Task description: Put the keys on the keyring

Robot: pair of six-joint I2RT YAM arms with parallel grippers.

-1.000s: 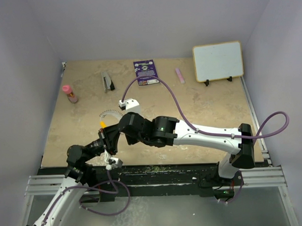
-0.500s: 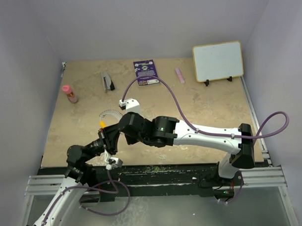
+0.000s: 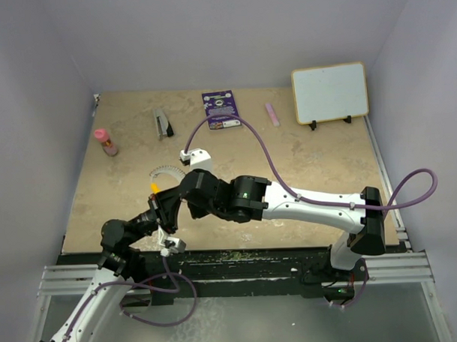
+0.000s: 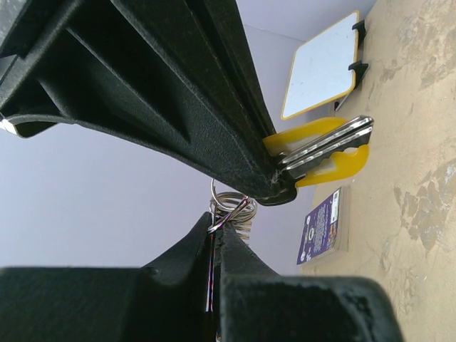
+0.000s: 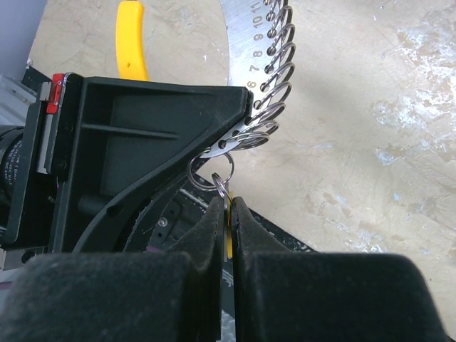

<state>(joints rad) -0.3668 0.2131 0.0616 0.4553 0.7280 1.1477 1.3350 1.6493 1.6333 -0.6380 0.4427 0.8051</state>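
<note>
The keyring [image 5: 267,85] is a curved silvery strip strung with several wire loops; its arc [image 3: 165,172] lies over the tabletop. My left gripper [image 4: 217,224] is shut on the strip's end, loops [image 4: 231,206] just past its tips. My right gripper [image 5: 228,201] is shut on a thin key, with a yellow sliver between its pads and a small split ring [image 5: 208,174] above them touching the strip's end hole. In the left wrist view the yellow-headed keys [image 4: 324,146] stick out beyond the right finger. The keyring's yellow end shows beside my left gripper.
At the back stand a pink bottle [image 3: 104,141], a grey-and-black tool [image 3: 163,123], a purple card [image 3: 221,110], a pink eraser [image 3: 272,113] and a small whiteboard [image 3: 329,92]. The table's dark front edge [image 3: 239,253] runs close in front of the grippers.
</note>
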